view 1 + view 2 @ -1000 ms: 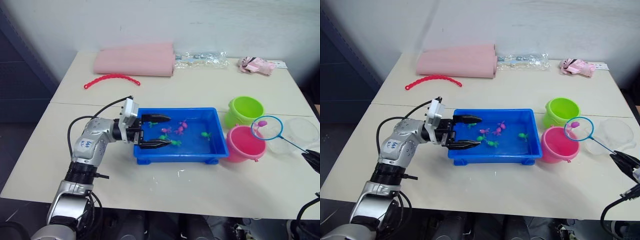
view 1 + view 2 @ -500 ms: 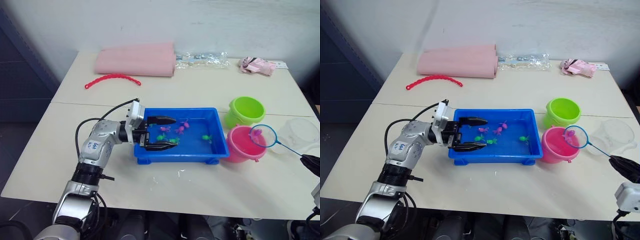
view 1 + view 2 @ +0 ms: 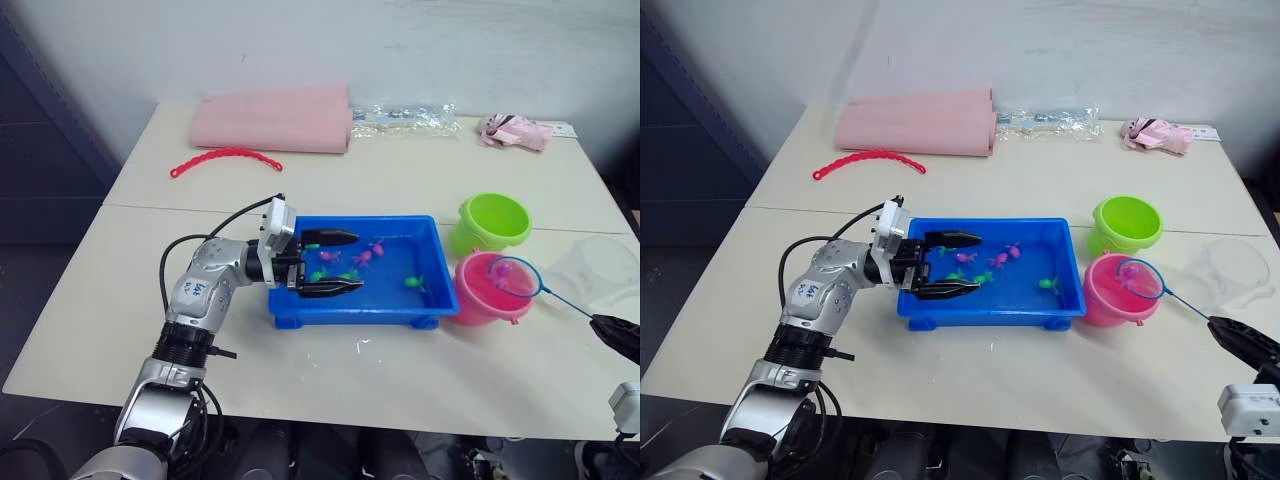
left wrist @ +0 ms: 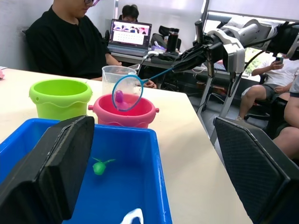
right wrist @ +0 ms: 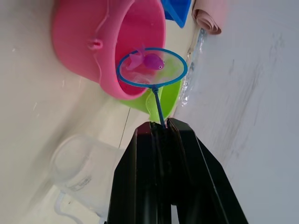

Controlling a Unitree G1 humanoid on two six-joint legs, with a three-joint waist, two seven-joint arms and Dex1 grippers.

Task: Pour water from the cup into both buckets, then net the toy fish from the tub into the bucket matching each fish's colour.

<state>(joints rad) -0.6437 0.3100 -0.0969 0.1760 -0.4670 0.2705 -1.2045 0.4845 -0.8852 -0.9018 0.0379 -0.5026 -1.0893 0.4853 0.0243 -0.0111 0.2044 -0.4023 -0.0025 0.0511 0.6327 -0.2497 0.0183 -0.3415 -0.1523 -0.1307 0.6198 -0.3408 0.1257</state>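
The right tool [image 5: 161, 128] is clamped on the net [image 3: 515, 276] handle, holding a pink fish [image 5: 153, 61] over the pink bucket [image 3: 480, 295], apparently ready to tip it in. The left tool [image 3: 345, 262], fingers wide apart and empty, hovers over the blue tub [image 3: 430, 300], perhaps steadying it.

Net [image 5: 152, 68] holding pink fish [image 5: 153, 60] hangs over pink bucket [image 5: 107, 42].

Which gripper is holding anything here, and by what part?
The right gripper clamps the net by its thin handle, with a pink fish in the hoop over the pink bucket. The left gripper is open, holding nothing.
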